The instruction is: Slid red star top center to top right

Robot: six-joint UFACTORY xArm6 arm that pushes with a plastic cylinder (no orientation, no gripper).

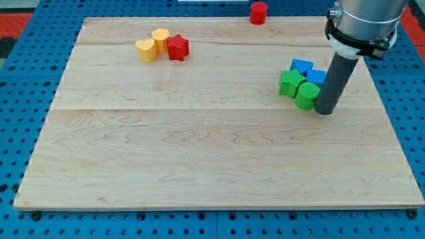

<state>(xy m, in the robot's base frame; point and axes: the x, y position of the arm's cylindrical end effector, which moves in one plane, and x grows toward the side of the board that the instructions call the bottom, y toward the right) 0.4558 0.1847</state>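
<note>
The red star (178,47) lies on the wooden board (212,159) at the view's top, left of centre. It touches a yellow block (161,40), with a yellow heart (146,50) just to the left of that. My tip (324,111) rests on the board at the view's right, far from the red star. It stands right beside a green cylinder (307,95), at its right side.
A green star (290,83) and two blue blocks (301,67) (317,77) cluster with the green cylinder, just left of my tip. A red cylinder (258,12) stands at the board's top edge, right of centre. Blue pegboard surrounds the board.
</note>
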